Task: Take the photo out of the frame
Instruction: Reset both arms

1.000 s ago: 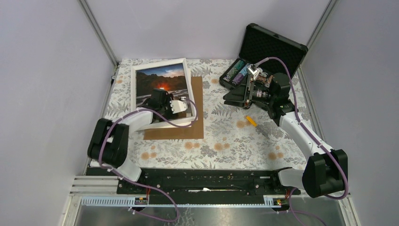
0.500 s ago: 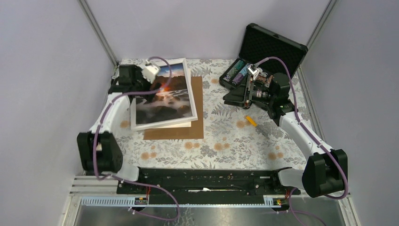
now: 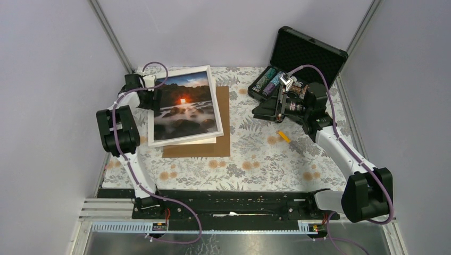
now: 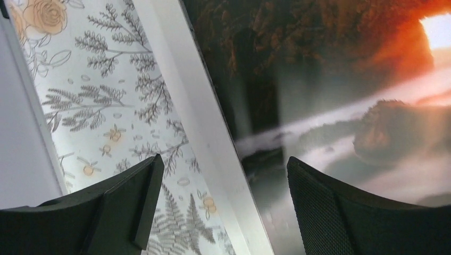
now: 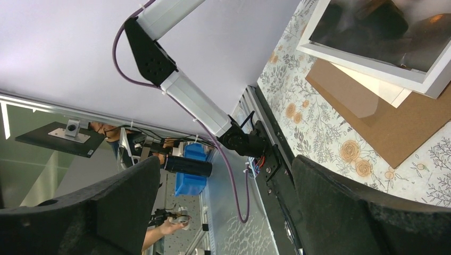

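The frame (image 3: 150, 119), white-bordered, lies face up at the left of the table with the photo (image 3: 185, 106) showing inside it: dark rocks, orange sun, misty water. My left gripper (image 3: 153, 98) is open at the frame's far left edge. In the left wrist view its jaws (image 4: 223, 204) straddle the white border (image 4: 197, 106), one finger over the tablecloth and the other over the photo (image 4: 345, 79), gripping nothing. My right gripper (image 3: 264, 110) hangs open and empty in front of the black case, turned sideways; its wrist view shows the frame (image 5: 372, 64) at upper right.
A brown backing board (image 3: 223, 125) lies under the frame and sticks out to the right and front. A pale sheet (image 5: 375, 82) peeks out between them. An open black case (image 3: 308, 53) with poker chips stands at the back right. A small yellow object (image 3: 283, 136) lies near the right arm.
My left arm swung from over the frame's near half to its far left edge, and its jaws opened wider. The frame and the right arm have stayed put.
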Action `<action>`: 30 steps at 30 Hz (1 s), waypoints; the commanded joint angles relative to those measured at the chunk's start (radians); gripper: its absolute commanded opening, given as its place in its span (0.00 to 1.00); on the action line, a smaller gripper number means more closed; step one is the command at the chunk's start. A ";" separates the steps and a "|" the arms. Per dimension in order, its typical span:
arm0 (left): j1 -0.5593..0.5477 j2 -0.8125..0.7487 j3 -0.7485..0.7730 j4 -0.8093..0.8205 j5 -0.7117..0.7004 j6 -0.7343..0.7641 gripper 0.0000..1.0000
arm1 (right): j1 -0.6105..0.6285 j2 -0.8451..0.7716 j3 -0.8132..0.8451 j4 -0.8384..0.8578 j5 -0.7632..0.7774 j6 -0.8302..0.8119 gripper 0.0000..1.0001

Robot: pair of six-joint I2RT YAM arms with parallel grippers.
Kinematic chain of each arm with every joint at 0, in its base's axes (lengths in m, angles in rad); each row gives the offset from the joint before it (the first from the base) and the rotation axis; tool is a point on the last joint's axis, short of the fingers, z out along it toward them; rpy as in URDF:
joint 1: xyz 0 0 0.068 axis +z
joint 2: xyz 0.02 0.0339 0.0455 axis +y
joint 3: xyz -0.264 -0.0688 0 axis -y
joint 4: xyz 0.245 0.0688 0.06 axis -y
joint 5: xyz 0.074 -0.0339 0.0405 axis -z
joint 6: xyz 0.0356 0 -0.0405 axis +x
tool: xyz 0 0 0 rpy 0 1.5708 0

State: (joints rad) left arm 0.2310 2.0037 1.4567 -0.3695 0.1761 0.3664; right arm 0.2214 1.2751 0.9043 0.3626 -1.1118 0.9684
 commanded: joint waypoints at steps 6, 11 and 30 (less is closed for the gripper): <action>0.010 0.120 0.111 -0.013 0.201 0.056 0.76 | -0.005 0.009 0.011 -0.002 -0.003 -0.027 1.00; -0.007 0.073 0.033 -0.035 0.296 0.106 0.69 | -0.005 0.013 0.015 -0.008 -0.001 -0.026 1.00; -0.117 -0.054 -0.180 -0.021 0.253 0.310 0.68 | -0.005 0.001 0.001 -0.016 0.004 -0.030 1.00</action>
State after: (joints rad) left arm 0.1532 1.9869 1.3117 -0.3298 0.3840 0.5667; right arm 0.2214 1.2896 0.9043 0.3252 -1.1091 0.9596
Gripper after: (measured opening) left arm 0.664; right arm 0.994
